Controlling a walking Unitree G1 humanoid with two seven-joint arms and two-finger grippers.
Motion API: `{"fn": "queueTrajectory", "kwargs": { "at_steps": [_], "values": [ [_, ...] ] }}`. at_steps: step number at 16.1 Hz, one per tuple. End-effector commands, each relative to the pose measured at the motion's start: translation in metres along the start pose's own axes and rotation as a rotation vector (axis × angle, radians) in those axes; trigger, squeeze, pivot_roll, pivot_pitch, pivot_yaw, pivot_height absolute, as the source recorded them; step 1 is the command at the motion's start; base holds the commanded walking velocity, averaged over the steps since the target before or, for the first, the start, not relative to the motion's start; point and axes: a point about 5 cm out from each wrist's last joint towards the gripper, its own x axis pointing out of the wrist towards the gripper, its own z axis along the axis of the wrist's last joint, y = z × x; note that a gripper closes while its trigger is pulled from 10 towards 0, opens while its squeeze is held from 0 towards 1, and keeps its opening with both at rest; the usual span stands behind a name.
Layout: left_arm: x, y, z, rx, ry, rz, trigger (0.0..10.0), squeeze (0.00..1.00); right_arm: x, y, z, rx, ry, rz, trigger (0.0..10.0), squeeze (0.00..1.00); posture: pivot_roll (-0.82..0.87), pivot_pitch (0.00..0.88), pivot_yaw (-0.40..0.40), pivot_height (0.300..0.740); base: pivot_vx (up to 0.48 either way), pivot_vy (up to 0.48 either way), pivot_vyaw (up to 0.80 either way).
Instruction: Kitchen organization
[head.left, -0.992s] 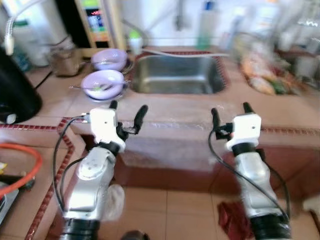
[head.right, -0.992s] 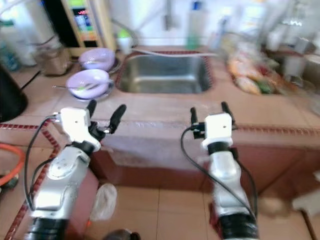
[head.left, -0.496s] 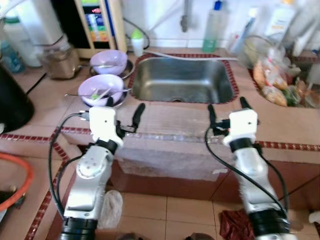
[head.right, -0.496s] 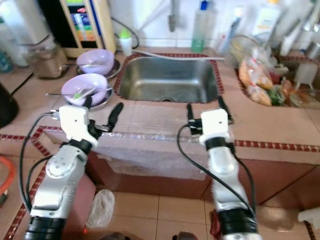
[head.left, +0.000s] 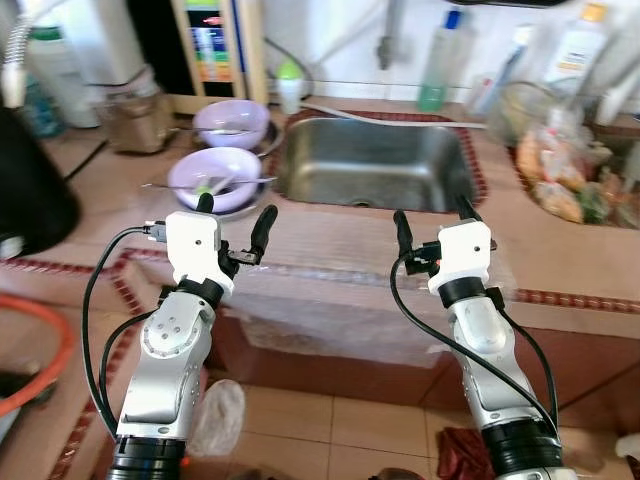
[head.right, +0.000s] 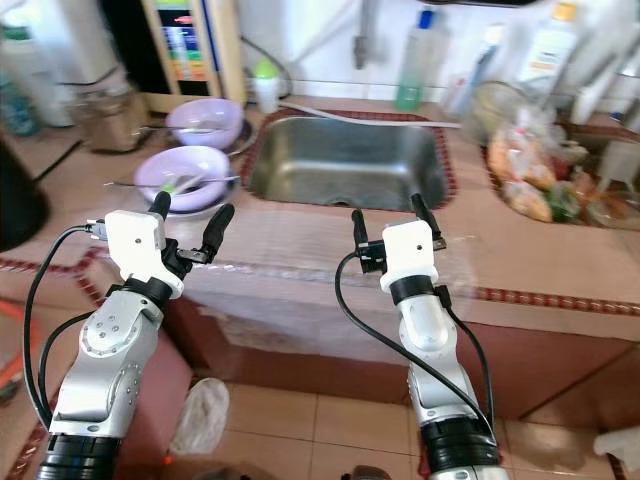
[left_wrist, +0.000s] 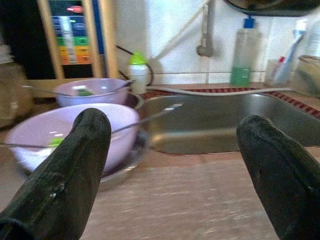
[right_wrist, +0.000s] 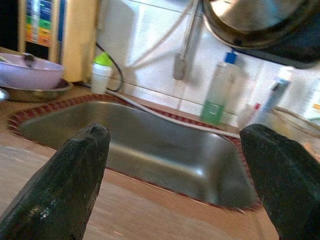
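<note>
Our left gripper (head.left: 232, 214) has its two black fingers spread wide with nothing between them, poised over the front edge of the counter (head.left: 330, 240), and just beyond its fingertips sits the near purple bowl (head.left: 213, 178) with utensils lying in it; our right gripper (head.left: 432, 221) is likewise splayed and empty, held above the counter in front of the sink (head.left: 375, 165). A second purple bowl (head.left: 232, 121) stands behind the first, near a small white bottle with a green cap (head.left: 289, 86), and a tall clear bottle (head.left: 436, 75) stands behind the sink. We judge we are at the approach, nothing grasped yet; the next move likely calls for our left arm to reach forward and close on the near bowl's rim without tipping the utensils out
</note>
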Motion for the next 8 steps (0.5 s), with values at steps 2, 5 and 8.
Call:
{"fn": "queueTrajectory", "kwargs": {
  "at_steps": [2,5,8],
  "values": [
    [0.0001,-0.0036,0.0041,0.006,-0.014,-0.014,10.0,0.00,-0.0014,-0.0016,-0.0031,-0.010,0.012,0.002,10.0,0.00,-0.01,0.000,0.049,0.740,0.000,-0.456,0.00],
    [-0.0002,-0.0017,0.0029,0.000,-0.018,0.019,10.0,0.00,-0.0042,-0.0013,-0.0058,-0.007,0.022,0.003,10.0,0.00,-0.01,0.000,0.043,0.740,0.000,-0.143,0.00],
    [-0.0028,0.0060,0.0010,0.067,-0.016,0.091,10.0,0.00,-0.0064,0.0022,-0.0053,-0.005,0.018,0.023,10.0,0.00,-0.01,0.000,0.044,0.740,0.000,0.000,0.21]
  ]
}}
